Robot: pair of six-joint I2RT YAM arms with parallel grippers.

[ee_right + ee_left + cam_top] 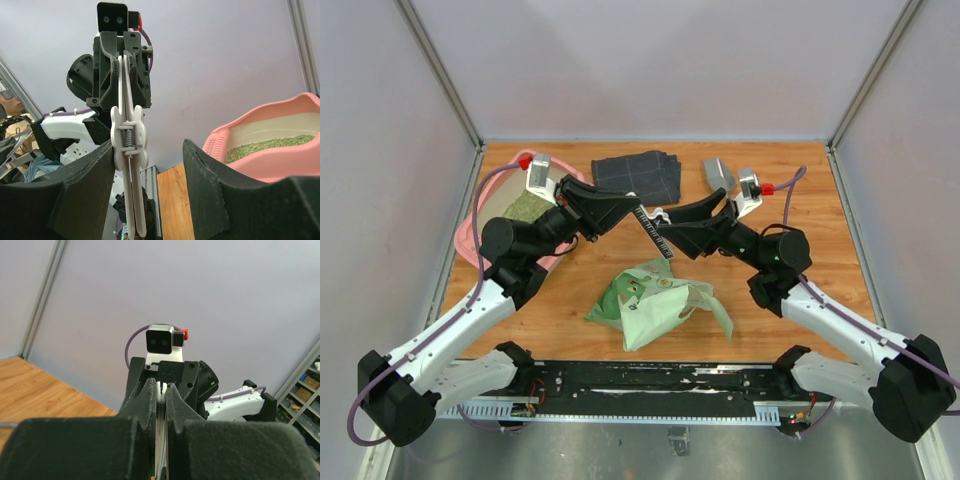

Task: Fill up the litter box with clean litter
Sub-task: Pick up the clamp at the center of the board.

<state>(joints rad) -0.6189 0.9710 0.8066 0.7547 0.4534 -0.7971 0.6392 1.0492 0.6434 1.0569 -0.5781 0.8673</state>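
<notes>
Right of the litter box (220, 145), left gripper (161, 392) clamps a white spring clip (131, 145). Right gripper (147, 145) open, fingers flanking the clip. Clean litter (270, 145) lies inside the litter box.

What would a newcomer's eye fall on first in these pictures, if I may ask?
The two arms meet nose to nose above the middle of the table: the left gripper is shut on a white spring clip, which reaches in between the spread fingers of the right gripper. Below them lies a crumpled green-and-white bag. At the far left, the pink litter box holds greenish litter.
</notes>
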